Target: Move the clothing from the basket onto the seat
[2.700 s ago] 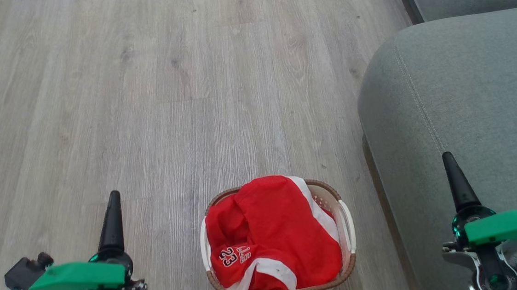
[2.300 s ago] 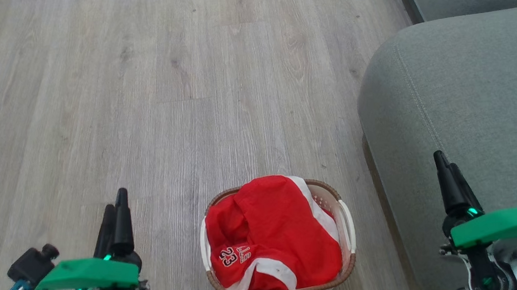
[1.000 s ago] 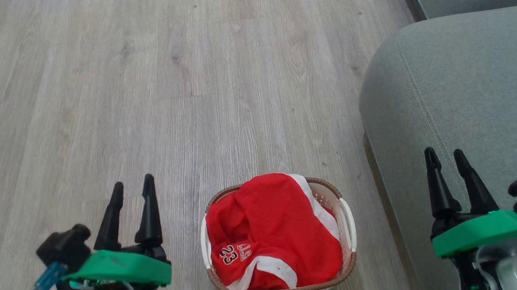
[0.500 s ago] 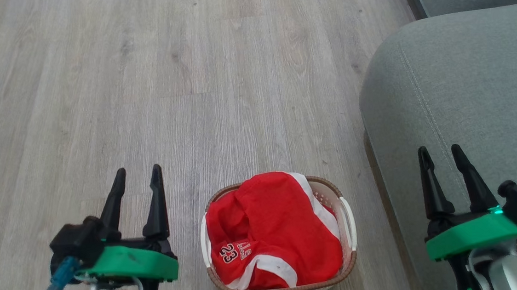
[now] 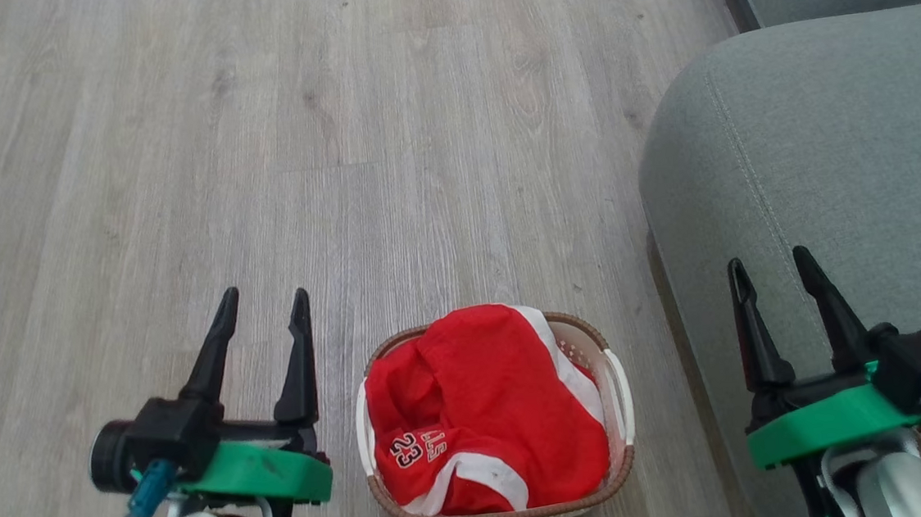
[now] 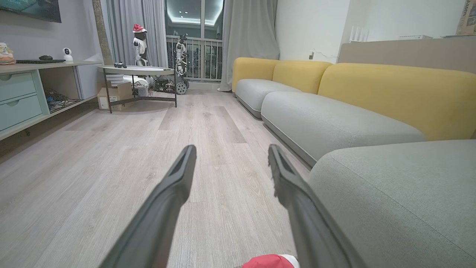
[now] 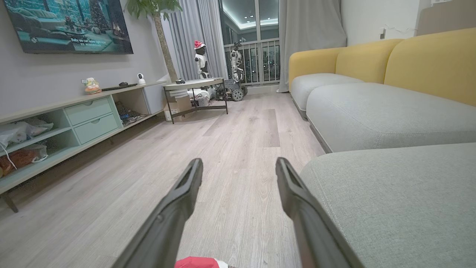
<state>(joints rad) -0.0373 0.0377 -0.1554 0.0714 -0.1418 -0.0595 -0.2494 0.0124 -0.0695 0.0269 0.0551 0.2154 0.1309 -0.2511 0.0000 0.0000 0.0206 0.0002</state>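
Observation:
Red clothing (image 5: 485, 409) with white trim and a number 23 is piled in the cream basket (image 5: 614, 382), which stands on the wood floor at the bottom middle of the head view. To the basket's right rises the grey-green seat (image 5: 837, 138). My left gripper (image 5: 263, 299) hovers open to the left of the basket, empty. My right gripper (image 5: 766, 261) is open over the seat's near edge, also empty. A sliver of the red clothing (image 6: 269, 261) peeks in at the bottom of the left wrist view, and the clothing (image 7: 197, 262) likewise in the right wrist view.
Wood floor (image 5: 295, 140) stretches ahead and to the left. Further grey seat cushions (image 6: 327, 123) with yellow backs run along the right. A low shelf unit (image 7: 67, 123) lines the left wall, and a small table (image 7: 195, 91) stands far ahead.
Both grippers have turned from edge-on so that their spread fingers show, and both have moved forward and inward toward the basket. The view has shifted slightly.

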